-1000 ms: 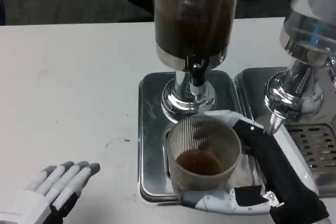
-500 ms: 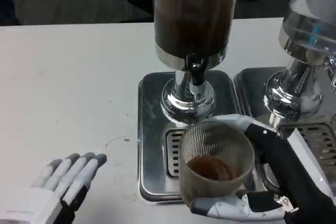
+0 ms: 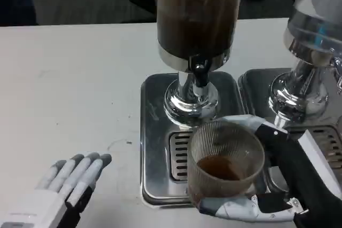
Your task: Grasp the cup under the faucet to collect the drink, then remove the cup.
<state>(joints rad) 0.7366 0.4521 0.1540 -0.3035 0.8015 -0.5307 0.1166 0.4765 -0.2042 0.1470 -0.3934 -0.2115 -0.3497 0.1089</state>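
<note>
While the brown drink is sitting in it, these lines are setting out how things are lying on the white table.

Cup: the ribbed, see-through cup is standing upright in the right hand's grasp, over the front right part of the steel drip tray, in front of and slightly right of the faucet; whether its base is touching the tray or hanging just above it is hard to judge from this angle.
Drink: brown liquid is lying in the lower part of the cup.
Right hand: the right hand is wrapping the cup, one white finger curving around the far rim side and another curling under the near side, its black palm standing off from the cup's right wall.
Left hand: the left hand is held palm down above the table at the lower left, fingers straight and slightly spread, holding nothing, well apart from the tray.
Dispenser: the tall dispenser with dark liquid inside is standing on a chrome base at the back of the tray, its black faucet pointing down.
Second dispenser: a clear second dispenser is standing at the right on its own steel tray.
</note>
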